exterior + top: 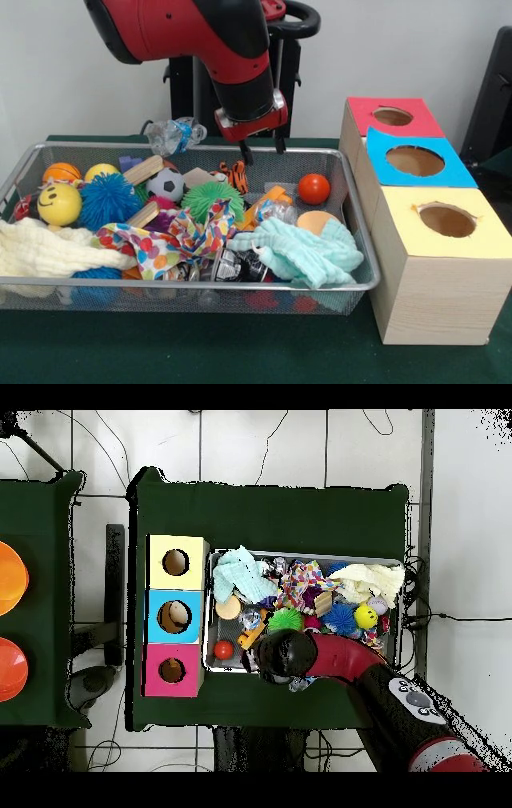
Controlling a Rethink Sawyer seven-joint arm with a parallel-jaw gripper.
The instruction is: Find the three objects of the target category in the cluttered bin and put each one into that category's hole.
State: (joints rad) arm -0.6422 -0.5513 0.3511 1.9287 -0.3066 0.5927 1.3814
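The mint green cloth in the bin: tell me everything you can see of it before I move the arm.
The mint green cloth looks like soft, ribbed fabric, crumpled in a loose heap. It lies in the wire bin, at the corner nearest the yellow-topped box, one fold lying against the bin's rim. It partly covers a pale tan disc and touches the multicoloured dotted cloth. Nothing grips it; the claw hangs apart.
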